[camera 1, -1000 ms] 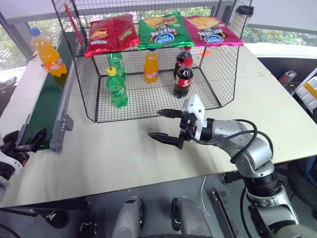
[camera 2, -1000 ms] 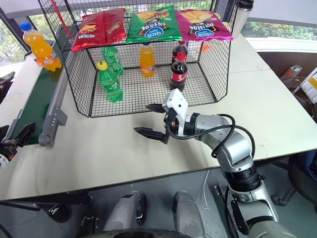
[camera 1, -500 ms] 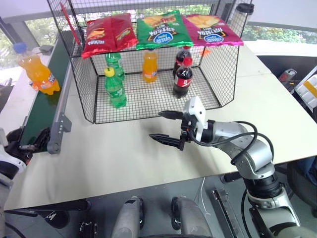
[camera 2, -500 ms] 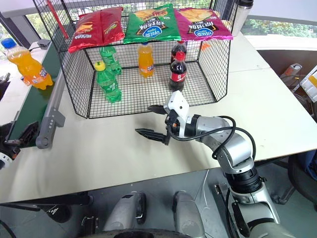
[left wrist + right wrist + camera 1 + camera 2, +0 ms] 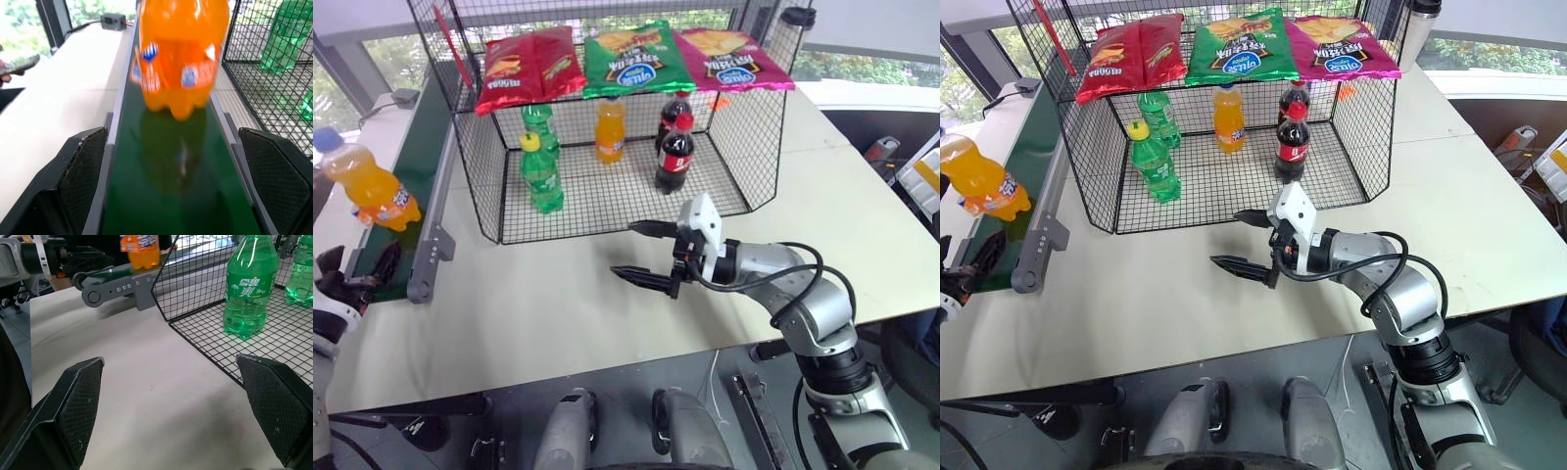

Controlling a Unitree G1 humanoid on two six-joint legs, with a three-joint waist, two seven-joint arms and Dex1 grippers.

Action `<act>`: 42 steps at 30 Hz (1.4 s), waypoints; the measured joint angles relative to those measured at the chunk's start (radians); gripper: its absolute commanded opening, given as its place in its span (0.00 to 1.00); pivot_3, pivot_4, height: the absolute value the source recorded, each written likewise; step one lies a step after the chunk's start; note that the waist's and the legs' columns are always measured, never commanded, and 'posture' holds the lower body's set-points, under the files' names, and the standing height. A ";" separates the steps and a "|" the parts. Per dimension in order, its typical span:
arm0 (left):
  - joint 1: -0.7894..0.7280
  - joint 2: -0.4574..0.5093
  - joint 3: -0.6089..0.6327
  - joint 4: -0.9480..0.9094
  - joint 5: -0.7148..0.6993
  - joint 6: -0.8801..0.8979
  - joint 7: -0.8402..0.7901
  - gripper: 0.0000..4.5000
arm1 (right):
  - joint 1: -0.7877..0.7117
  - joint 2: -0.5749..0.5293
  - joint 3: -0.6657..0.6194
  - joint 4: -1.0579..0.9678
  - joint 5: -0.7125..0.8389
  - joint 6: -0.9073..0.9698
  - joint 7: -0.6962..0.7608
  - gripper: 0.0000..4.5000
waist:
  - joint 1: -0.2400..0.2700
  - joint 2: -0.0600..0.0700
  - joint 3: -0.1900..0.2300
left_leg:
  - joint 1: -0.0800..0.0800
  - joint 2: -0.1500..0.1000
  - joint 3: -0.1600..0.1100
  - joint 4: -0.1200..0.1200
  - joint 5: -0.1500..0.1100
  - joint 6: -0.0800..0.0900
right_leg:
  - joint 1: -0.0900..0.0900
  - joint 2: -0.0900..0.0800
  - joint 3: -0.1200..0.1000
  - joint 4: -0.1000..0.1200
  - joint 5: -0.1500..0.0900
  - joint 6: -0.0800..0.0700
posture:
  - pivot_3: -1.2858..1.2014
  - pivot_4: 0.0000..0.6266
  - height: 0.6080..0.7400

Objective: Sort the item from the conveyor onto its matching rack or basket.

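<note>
- The orange soda bottle point(image 5: 372, 189) stands upright on the conveyor point(image 5: 411, 186), near the wide-open left hand point(image 5: 360, 281).
- The right hand point(image 5: 644, 254) hangs wide open, empty, above the tabletop point(image 5: 558, 304).

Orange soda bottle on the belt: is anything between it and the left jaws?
Nothing visible. The orange soda bottle stands upright on the conveyor, with bare belt between it and the open left gripper.
</note>
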 measured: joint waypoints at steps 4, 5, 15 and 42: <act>-0.014 0.000 -0.024 0.007 0.019 -0.012 0.002 1.00 | 0.000 0.000 0.000 0.000 0.000 0.000 -0.001 0.99 | 0.000 0.000 0.000 | 0.000 0.000 0.000 0.000 0.000 0.000 | 0.000 0.000 0.000 0.000 0.000 0.001 | 0.52 0.24 0.99; -0.016 0.000 -0.033 0.009 0.022 -0.014 0.002 1.00 | 0.000 0.000 0.000 0.000 0.000 0.000 -0.001 0.99 | 0.001 0.000 0.000 | 0.000 0.000 0.000 0.000 0.000 0.000 | 0.000 0.000 0.000 0.000 0.000 0.001 | 0.52 0.24 0.99; -0.026 -0.001 -0.117 0.019 0.065 -0.032 -0.016 0.88 | 0.000 -0.003 0.000 0.000 0.000 0.003 -0.012 1.00 | 0.001 0.000 0.000 | 0.000 0.000 0.000 0.001 0.000 0.000 | 0.000 0.000 0.000 0.000 0.001 0.002 | 0.52 0.24 0.99; -0.128 0.193 -0.168 -0.011 -0.096 0.094 -0.210 0.67 | -0.009 -0.016 -0.010 -0.009 0.018 0.042 -0.030 1.00 | 0.006 -0.001 0.000 | 0.000 0.000 0.000 0.003 0.001 0.000 | 0.002 0.003 0.000 0.002 0.002 0.003 | 0.52 0.24 0.99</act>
